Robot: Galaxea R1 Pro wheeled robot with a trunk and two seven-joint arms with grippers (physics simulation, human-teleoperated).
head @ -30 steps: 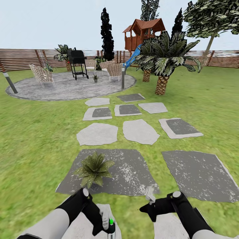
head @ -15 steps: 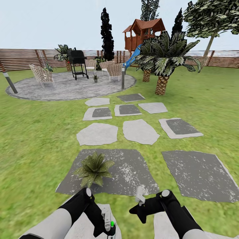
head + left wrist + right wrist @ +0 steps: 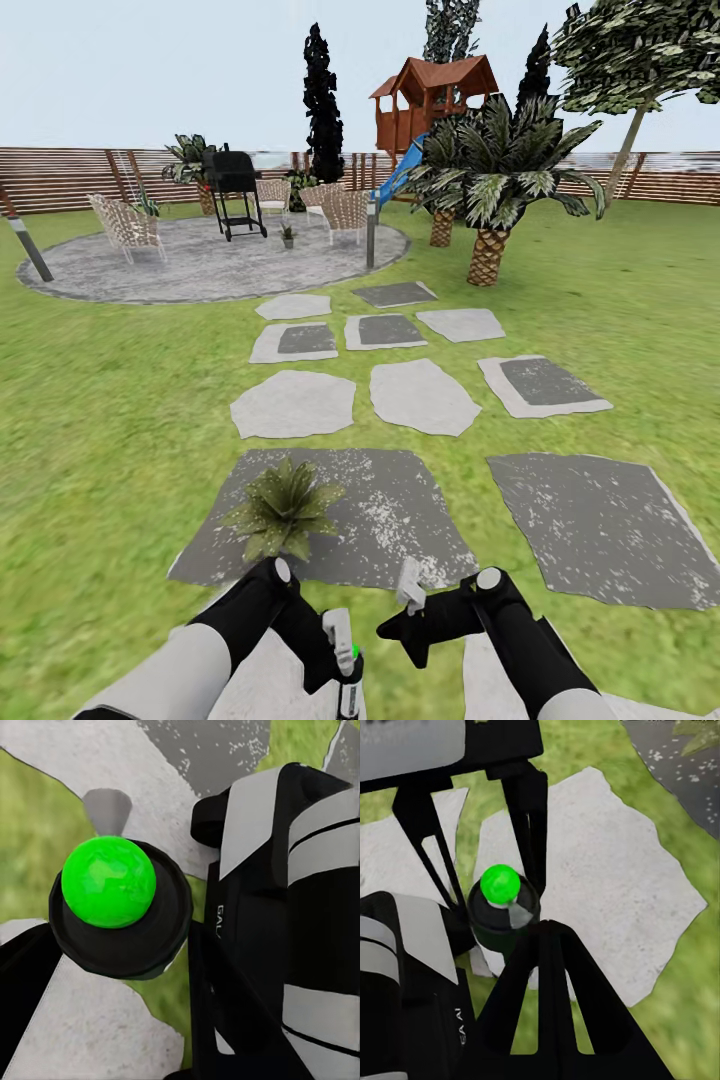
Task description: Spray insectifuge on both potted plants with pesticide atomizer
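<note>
My left gripper point(image 3: 338, 648) is shut on the pesticide atomizer point(image 3: 350, 692), low in the head view. The atomizer has a dark slim body, a whitish-grey head and a bright green spot on top point(image 3: 109, 881). In the right wrist view the left fingers point(image 3: 529, 817) flank the atomizer point(image 3: 501, 911). My right gripper point(image 3: 407, 603) is shut, and its tip point(image 3: 547, 928) sits right beside the atomizer's head. A spiky dark-green potted plant point(image 3: 283, 510) stands on a dark slab just beyond my left arm. Another small potted plant point(image 3: 288, 236) stands far off on the round patio.
Grey stepping slabs point(image 3: 420, 395) lead over the lawn to the round patio point(image 3: 200, 262), which holds wicker chairs, a black grill point(image 3: 234, 190) and two posts. Palms point(image 3: 490, 190) stand at the right. A wooden fence point(image 3: 60, 178) and a playhouse close the back.
My right gripper has swung left, closing in on the atomizer. My left arm has shifted a little right and up with the atomizer in it. The view itself has not moved.
</note>
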